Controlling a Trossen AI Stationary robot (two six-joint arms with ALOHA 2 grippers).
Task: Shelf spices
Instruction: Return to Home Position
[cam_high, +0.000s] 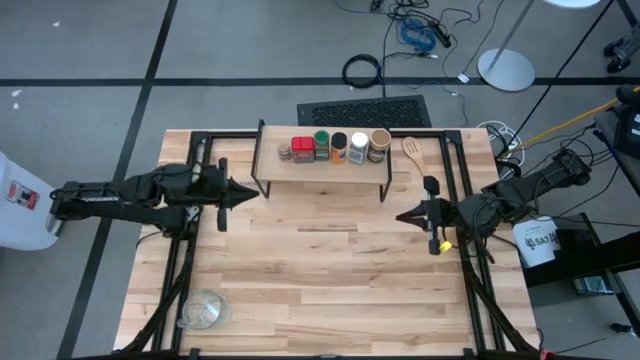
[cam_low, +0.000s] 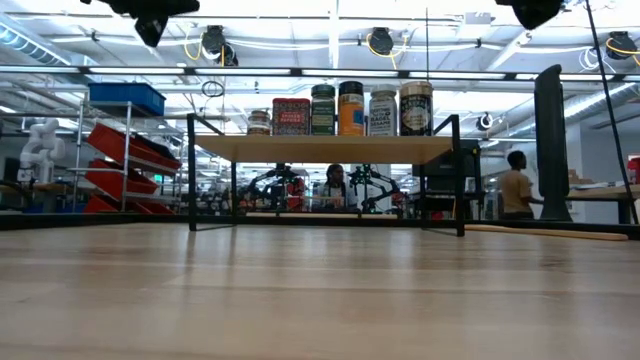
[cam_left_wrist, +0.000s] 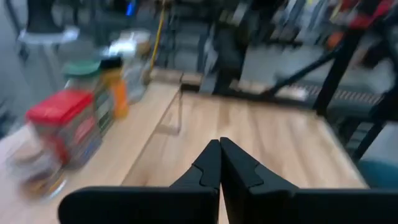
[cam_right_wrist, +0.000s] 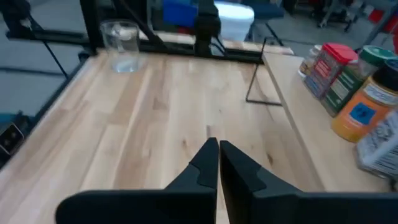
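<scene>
Several spice containers stand upright in a row on the shelf's plank top (cam_high: 322, 165): a low brownish-lidded jar (cam_high: 285, 152), a red square tin (cam_high: 302, 147), a green-lidded jar (cam_high: 321, 143), a black-lidded orange jar (cam_high: 339, 147), a white-lidded jar (cam_high: 359, 147) and a tan-lidded jar (cam_high: 379, 144). The low view shows them atop the shelf (cam_low: 330, 148). My left gripper (cam_high: 252, 194) is shut, off the shelf's left end. My right gripper (cam_high: 400, 214) is shut, just in front of the shelf's right end. Both hang above the table, touching nothing.
A wooden spoon (cam_high: 412, 152) lies right of the shelf at the far edge. A clear glass beaker (cam_high: 204, 309) sits near the table's near left corner. The wide middle of the wooden tabletop (cam_high: 320, 270) is bare. People sit in the room beyond.
</scene>
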